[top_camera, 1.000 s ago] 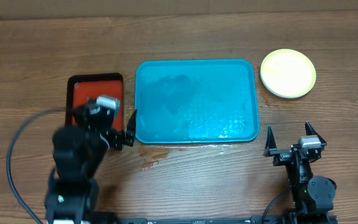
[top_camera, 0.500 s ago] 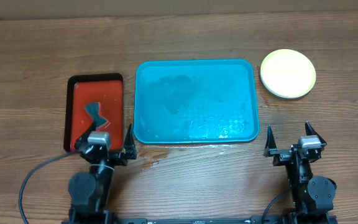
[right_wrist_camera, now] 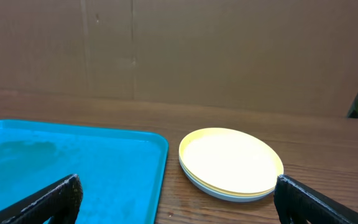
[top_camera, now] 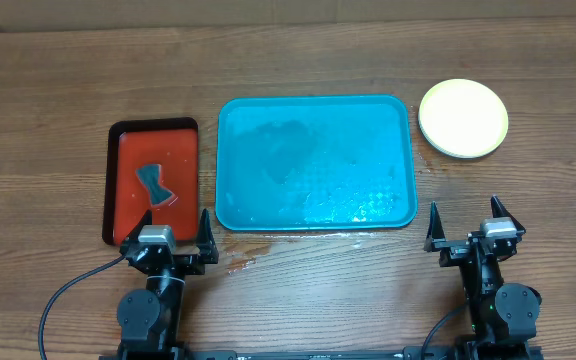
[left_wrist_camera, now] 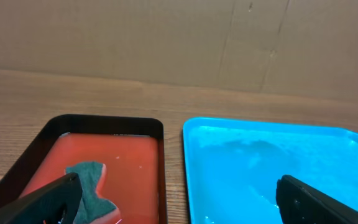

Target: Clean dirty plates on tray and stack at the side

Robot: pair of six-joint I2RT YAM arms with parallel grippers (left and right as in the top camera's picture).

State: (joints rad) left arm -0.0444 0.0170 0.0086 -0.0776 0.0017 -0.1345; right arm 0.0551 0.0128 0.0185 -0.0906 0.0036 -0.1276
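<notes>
1. Left gripper: fingers spread wide, pinching nothing; held up above the near edge of the table, just in front of the red tray's near right corner.
2. Right gripper: likewise spread wide and empty-handed; held up above the near edge on the right, just right of the teal tray's near right corner, not touching it.
3. Plates: gathered in one stack on bare wood, off the tray, just beside its far right corner; pale yellow-green on top, with a paler rim peeking out beneath in the right wrist view. Number in the stack hard to tell.
4. Teal tray: mid-table, long side running left to right, with a wet sheen and droplets across its floor.
5. Red tray: smaller, dark-rimmed, just left of the teal tray, with a narrow strip of wood between the two.
6. Grey-blue sponge: pinched at the waist, lying flat on the red tray's floor.
7. Wet patch: on the wood, just in front of the teal tray's near left corner.
8. Wooden table: under everything; cardboard wall upright along its far edge.
</notes>
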